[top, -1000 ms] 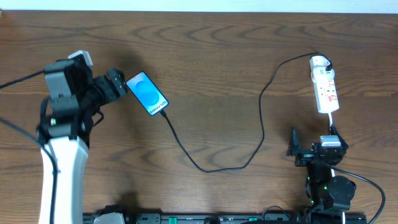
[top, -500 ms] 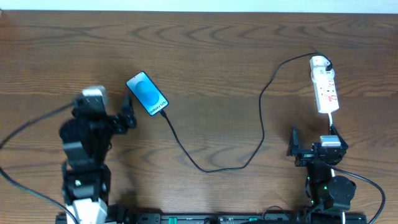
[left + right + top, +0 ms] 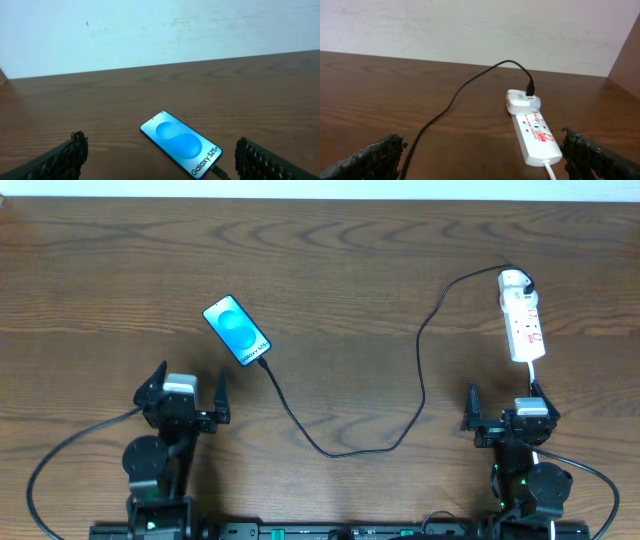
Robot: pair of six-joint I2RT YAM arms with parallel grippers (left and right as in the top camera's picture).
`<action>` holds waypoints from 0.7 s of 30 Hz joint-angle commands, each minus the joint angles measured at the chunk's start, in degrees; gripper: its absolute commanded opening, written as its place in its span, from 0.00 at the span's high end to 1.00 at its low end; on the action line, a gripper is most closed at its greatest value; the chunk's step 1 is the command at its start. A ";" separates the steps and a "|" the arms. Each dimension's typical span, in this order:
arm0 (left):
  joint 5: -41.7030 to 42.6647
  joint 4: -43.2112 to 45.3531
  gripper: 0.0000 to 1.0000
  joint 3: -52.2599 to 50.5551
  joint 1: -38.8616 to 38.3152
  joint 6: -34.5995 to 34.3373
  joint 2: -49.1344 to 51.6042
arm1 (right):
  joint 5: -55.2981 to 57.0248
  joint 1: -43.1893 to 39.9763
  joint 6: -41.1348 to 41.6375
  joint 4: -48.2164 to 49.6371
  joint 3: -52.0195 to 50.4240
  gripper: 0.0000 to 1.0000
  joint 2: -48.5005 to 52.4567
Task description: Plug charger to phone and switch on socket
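Note:
The phone (image 3: 237, 331) lies flat on the wooden table left of centre, its blue screen (image 3: 181, 144) lit and facing up. The charger's thin black cable (image 3: 420, 380) runs from a small plug (image 3: 263, 364) seated in the phone's near end, loops across the table and rises to a white adaptor (image 3: 513, 279) in the far end of the socket (image 3: 522, 320). The same white strip with red markings lies ahead of the right wrist as the socket (image 3: 534, 132). My left gripper (image 3: 190, 377) stands open, near side of the phone, apart from it. My right gripper (image 3: 503, 394) is open just short of the socket.
The strip's white cord (image 3: 533, 375) runs toward the right arm's base. The table's (image 3: 340, 260) far edge meets a pale wall (image 3: 160, 30). The black cable (image 3: 460, 95) crosses the floor of the right wrist view on the left.
My left arm has drawn back from beside the phone to the near edge of the table. The phone, cable, socket and right arm have not moved.

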 commanded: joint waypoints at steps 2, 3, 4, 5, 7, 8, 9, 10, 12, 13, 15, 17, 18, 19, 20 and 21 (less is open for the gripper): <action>-2.32 0.31 0.05 -3.41 -0.24 1.27 -4.70 | -0.37 0.24 0.24 -0.24 -0.04 0.01 0.11; -2.34 0.31 0.05 -4.07 -0.24 1.27 -5.51 | -0.37 0.24 0.24 -0.24 -0.04 0.01 0.11; -2.34 0.26 0.05 -4.66 -0.24 1.27 -6.25 | -0.37 0.24 0.24 -0.24 -0.04 0.01 0.11; -2.32 0.31 0.05 -5.38 -0.24 1.27 -7.06 | -0.37 0.24 0.26 -0.24 -0.04 0.01 0.11; -2.29 -1.03 0.05 -6.05 -0.24 1.25 -8.31 | -0.37 0.24 0.24 -0.24 -0.04 0.01 0.11; -2.29 -1.95 0.05 -6.05 -0.24 1.25 -8.96 | -0.37 0.24 0.24 -0.24 -0.04 0.01 0.11; -2.32 -2.93 0.05 -6.05 -0.24 1.27 -9.57 | -0.37 0.24 0.26 -0.24 -0.04 0.01 0.11; -2.49 -3.82 0.05 -6.05 -0.24 1.27 -10.21 | -0.37 0.24 0.26 -0.24 -0.04 0.01 0.11; -2.51 -5.99 0.05 -6.05 -0.24 1.64 -11.67 | -0.37 0.24 0.24 -0.24 -0.04 0.01 0.11; -2.51 -7.19 0.05 -6.05 -0.24 1.66 -12.35 | -0.37 0.24 0.26 -0.24 -0.04 0.01 0.11; -2.49 -10.80 0.05 -6.05 -0.24 1.66 -14.43 | -0.37 0.24 0.26 -0.24 -0.04 0.01 0.11; -2.49 -14.14 0.05 -6.05 -0.24 1.64 -16.52 | -0.37 0.24 0.26 -0.24 -0.04 0.01 0.11; -2.73 -14.29 0.05 -6.05 -0.24 1.66 -17.42 | -0.37 0.24 0.24 -0.24 -0.04 0.01 0.11; -3.13 -14.36 0.05 -6.05 -0.22 1.66 -18.53 | -0.37 0.24 0.24 -0.24 -0.04 0.01 0.11; -3.45 -14.36 0.05 -6.05 -0.24 1.66 -18.95 | -0.37 0.24 0.26 -0.24 -0.04 0.01 0.11; -3.61 -14.40 0.05 -6.05 -0.24 1.66 -19.37 | -0.37 0.24 0.24 -0.24 -0.04 0.01 0.11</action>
